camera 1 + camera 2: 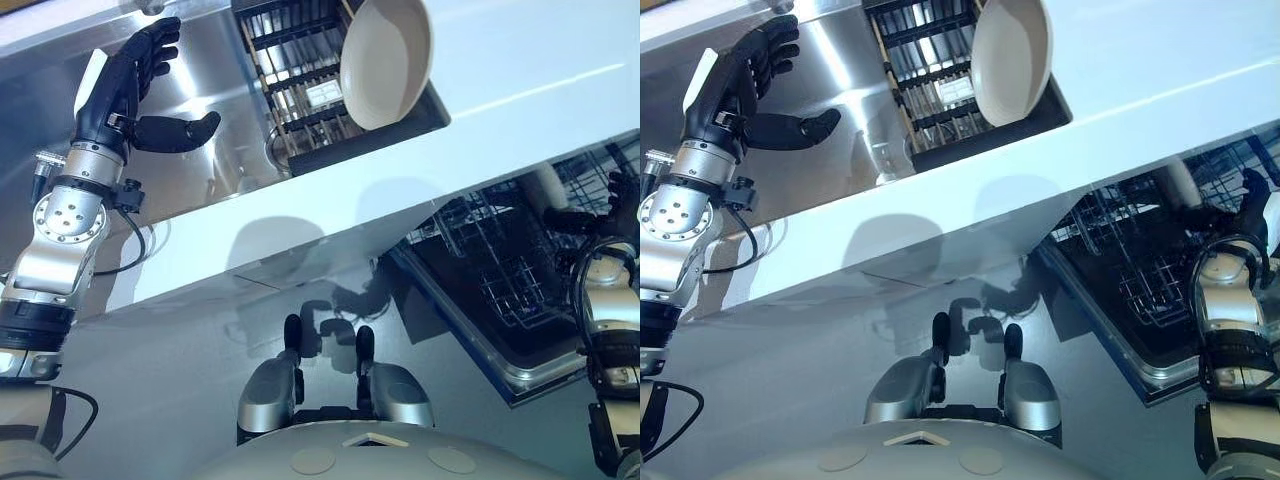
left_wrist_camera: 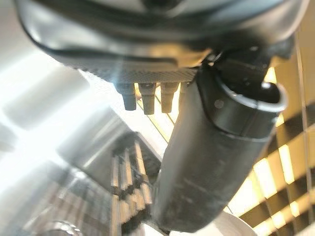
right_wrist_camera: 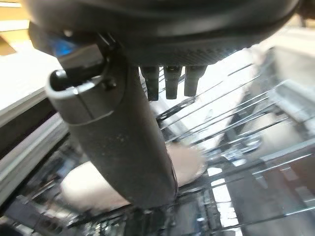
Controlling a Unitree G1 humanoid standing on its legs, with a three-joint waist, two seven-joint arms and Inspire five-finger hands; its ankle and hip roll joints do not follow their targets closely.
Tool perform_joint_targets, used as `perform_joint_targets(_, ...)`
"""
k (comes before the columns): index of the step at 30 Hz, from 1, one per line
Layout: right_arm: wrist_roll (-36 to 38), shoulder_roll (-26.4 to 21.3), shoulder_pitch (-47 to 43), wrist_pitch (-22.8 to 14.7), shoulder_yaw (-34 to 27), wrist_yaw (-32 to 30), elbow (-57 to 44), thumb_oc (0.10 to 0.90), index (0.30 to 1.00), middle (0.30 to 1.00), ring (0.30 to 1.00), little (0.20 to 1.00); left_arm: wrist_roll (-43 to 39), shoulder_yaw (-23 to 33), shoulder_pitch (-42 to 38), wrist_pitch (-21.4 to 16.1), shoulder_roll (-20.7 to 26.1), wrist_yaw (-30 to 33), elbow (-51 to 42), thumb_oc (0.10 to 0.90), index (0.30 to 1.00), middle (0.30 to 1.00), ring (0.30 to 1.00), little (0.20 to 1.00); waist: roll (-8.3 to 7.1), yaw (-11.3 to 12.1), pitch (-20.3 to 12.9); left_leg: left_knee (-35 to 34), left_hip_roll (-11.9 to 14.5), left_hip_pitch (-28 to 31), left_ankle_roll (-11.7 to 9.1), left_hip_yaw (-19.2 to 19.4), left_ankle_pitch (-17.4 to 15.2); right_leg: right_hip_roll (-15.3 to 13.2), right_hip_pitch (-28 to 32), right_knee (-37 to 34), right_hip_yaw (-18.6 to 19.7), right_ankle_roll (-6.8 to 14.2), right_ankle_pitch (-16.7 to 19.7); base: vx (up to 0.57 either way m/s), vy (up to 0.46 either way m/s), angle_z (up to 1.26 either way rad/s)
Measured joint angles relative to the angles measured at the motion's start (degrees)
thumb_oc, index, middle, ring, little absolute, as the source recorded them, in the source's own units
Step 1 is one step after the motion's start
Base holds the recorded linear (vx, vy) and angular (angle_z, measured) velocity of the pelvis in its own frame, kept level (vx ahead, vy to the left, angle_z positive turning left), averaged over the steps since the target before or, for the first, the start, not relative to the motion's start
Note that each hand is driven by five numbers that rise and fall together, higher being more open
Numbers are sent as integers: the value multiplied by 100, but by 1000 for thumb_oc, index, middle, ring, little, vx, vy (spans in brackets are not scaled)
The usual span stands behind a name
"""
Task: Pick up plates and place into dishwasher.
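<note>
Left hand (image 1: 125, 85) hovering released, fingers spread, over steel sink (image 1: 205, 60) at upper left. Cream plate (image 1: 385, 60) standing on edge in black rack (image 1: 300, 100), top centre. Right hand (image 1: 615, 205), relaxed and empty, hanging over dishwasher basket (image 1: 490, 260) at right edge. Pale plate (image 3: 88, 189) sitting among its wires.

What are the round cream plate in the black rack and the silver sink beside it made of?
Round cream plate: likely glazed ceramic, possibly melamine; smooth, opaque, soft sheen. Silver sink basin: looks like brushed stainless steel; bright streaked reflections.
</note>
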Motion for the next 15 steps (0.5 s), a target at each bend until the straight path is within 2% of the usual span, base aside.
perform_joint_targets(8, -144, 315, 781, 24, -208, 777, -657, 800, 900, 900, 900, 900, 5, 195, -18, 151, 1, 3, -20, 800, 900, 900, 900, 900, -182, -488, -255, -3, 4, 159, 43, 370, -123, -27, -8, 4, 347, 40, 36, -21, 108, -24)
perform_joint_targets(12, -144, 320, 1055, 16, -204, 892, -897, 800, 900, 900, 900, 900, 111, 174, -190, 179, 13, 7, 28, 800, 900, 900, 900, 900, -182, -704, -359, -13, -44, 220, 81, 547, -159, -62, -19, 9, 496, 88, 67, -25, 90, -18)
perform_joint_targets(14, -144, 320, 1127, 2, -203, 891, -1006, 800, 900, 900, 900, 900, 187, 130, -318, 267, 24, 22, 81, 800, 900, 900, 900, 900, -176, -711, -409, -23, -60, 222, 93, 589, -169, -69, -50, 27, 551, 92, 69, -21, 88, -20)
perform_joint_targets(15, -112, 321, 1222, -119, -203, 831, -1201, 800, 900, 900, 900, 900, 231, -1, -494, 290, 98, 111, 191, 800, 900, 900, 900, 900, -170, -785, -465, -23, -72, 225, 112, 634, -193, -80, -106, 59, 645, 115, 84, -15, 92, -23)
